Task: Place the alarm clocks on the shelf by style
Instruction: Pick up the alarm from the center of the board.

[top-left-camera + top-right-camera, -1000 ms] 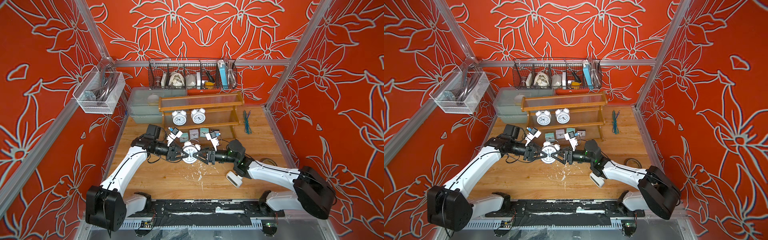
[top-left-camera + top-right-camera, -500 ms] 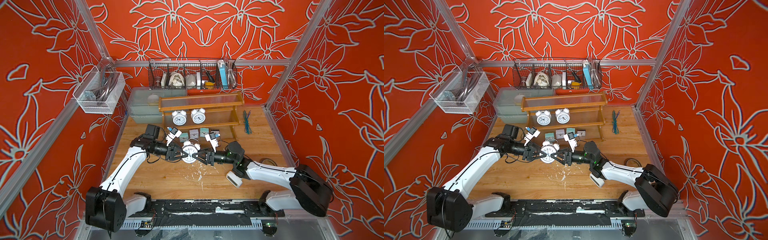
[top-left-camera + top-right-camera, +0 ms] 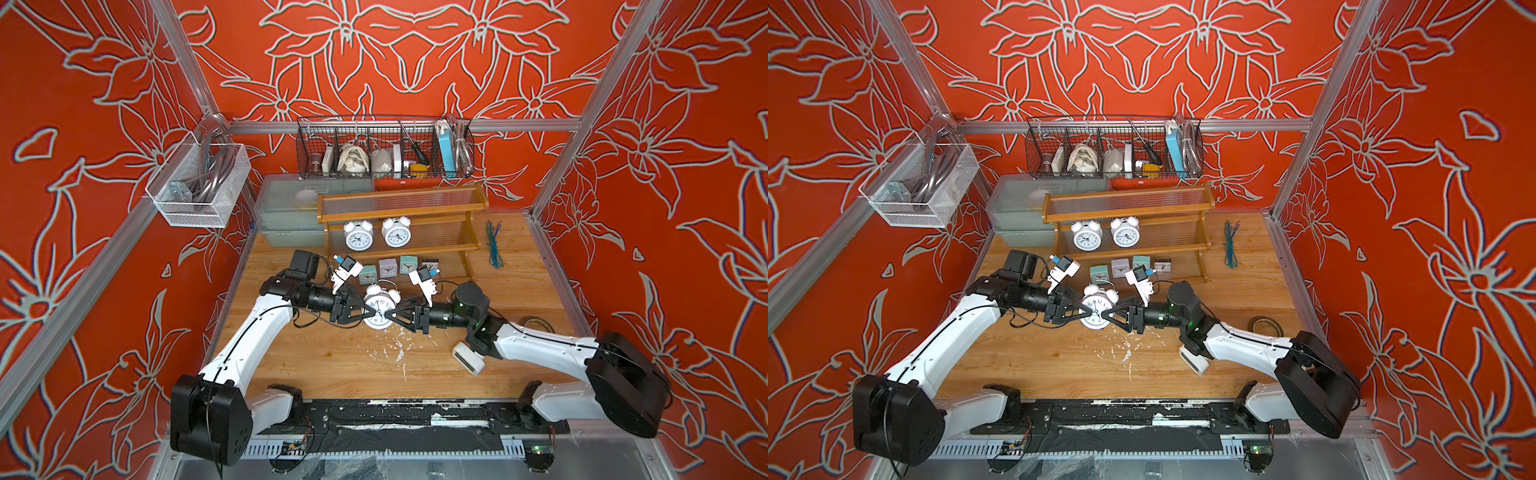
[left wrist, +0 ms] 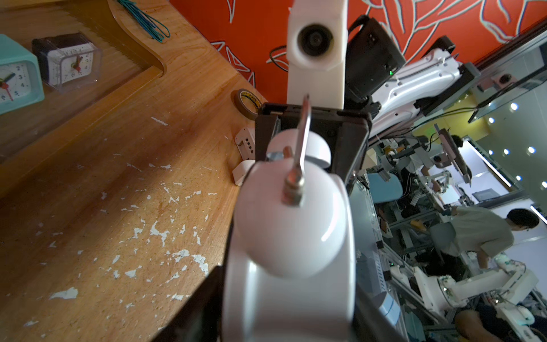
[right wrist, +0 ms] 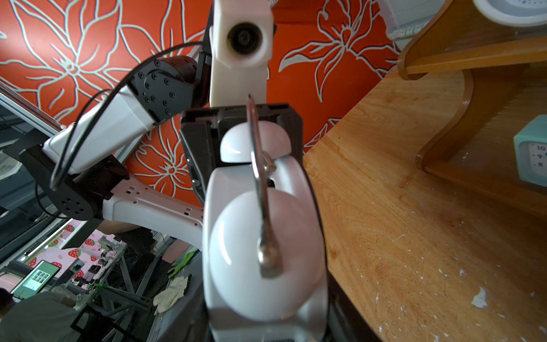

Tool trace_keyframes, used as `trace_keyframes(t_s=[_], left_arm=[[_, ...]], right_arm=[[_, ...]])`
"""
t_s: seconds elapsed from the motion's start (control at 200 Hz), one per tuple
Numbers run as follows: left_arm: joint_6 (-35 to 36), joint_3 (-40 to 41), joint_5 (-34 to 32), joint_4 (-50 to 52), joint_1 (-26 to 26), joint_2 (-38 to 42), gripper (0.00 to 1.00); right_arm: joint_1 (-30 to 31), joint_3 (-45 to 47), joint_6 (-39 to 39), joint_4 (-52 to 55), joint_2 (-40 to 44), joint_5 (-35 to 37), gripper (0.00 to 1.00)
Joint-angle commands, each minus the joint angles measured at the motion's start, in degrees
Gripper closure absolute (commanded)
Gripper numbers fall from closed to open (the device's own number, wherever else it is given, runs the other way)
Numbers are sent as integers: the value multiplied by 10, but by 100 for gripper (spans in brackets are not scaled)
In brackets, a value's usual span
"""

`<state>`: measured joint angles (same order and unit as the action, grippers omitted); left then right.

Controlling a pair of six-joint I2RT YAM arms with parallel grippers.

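So both arms meet over the middle of the worktop at a twin-bell clock. My guess is it's a handover, since the free spot on the shelf beside the two matching clocks probably suits one arm better. The clock sits face up right between them, left gripper on one side, right gripper on the other. The right one looks clamped on its body. For the left one I honestly can't tell if it's gripping or slack.
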<state>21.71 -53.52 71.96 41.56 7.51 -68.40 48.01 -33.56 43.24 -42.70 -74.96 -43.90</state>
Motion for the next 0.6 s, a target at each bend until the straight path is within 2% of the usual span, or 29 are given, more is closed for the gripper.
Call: trace_keyframes(t_s=[0.0,0.125,0.325,0.465,0.595], left_arm=[[15,-3,-2,15,-5,16,30],[11,-4,-24,13,-13,21,26],[5,-5,-48,8,-28,28,26],[10,-2,-49,11,-35,30,26],[10,-6,-53,14,-41,32,26]], right_arm=[[-16,-35,-77,78,30,-56,67],[-49,-63,-146,184,50,-87,67],[-134,-125,-272,369,66,-116,68],[-177,-191,-371,505,60,-59,69],[-212,-218,-393,517,43,-19,69]])
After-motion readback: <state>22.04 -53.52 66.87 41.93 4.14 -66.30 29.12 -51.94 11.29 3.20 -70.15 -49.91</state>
